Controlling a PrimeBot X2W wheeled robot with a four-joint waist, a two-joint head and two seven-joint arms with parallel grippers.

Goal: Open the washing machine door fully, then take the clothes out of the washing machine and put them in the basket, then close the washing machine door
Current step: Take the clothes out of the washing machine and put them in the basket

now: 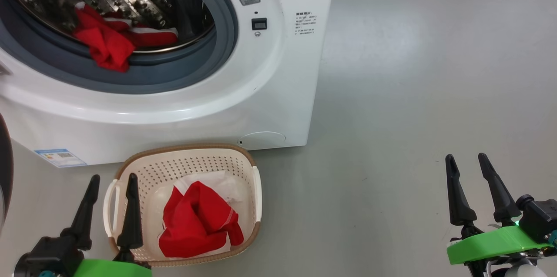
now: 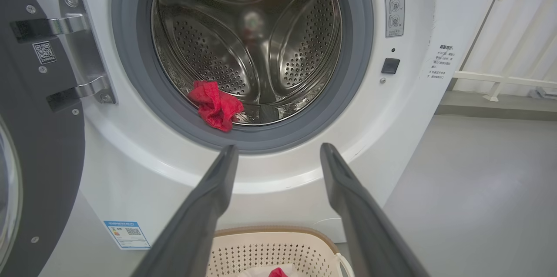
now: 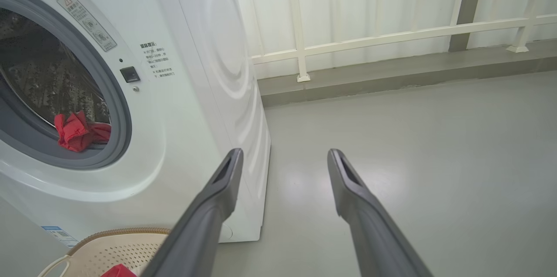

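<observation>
The white washing machine (image 1: 270, 94) stands with its door (image 2: 39, 138) swung wide to the left on its steel hinge. One of the clothes, a red garment (image 1: 109, 42) (image 2: 215, 105) (image 3: 78, 131), lies at the drum's front lip, draped over the grey rubber ring. The cream basket (image 1: 250, 161) (image 2: 270, 251) (image 3: 109, 251) sits on the floor before the machine, holding a red garment (image 1: 198, 220) over a white one (image 1: 217, 183). My left gripper (image 1: 113, 179) (image 2: 278, 151) hovers open at the basket's left edge. My right gripper (image 1: 468, 159) (image 3: 283, 155) is open, empty, over bare floor to the right.
Grey floor (image 1: 413, 72) stretches to the right of the machine. A white railing (image 3: 391, 38) on a raised kerb runs behind it. A blue label (image 1: 61, 157) is stuck low on the machine's front.
</observation>
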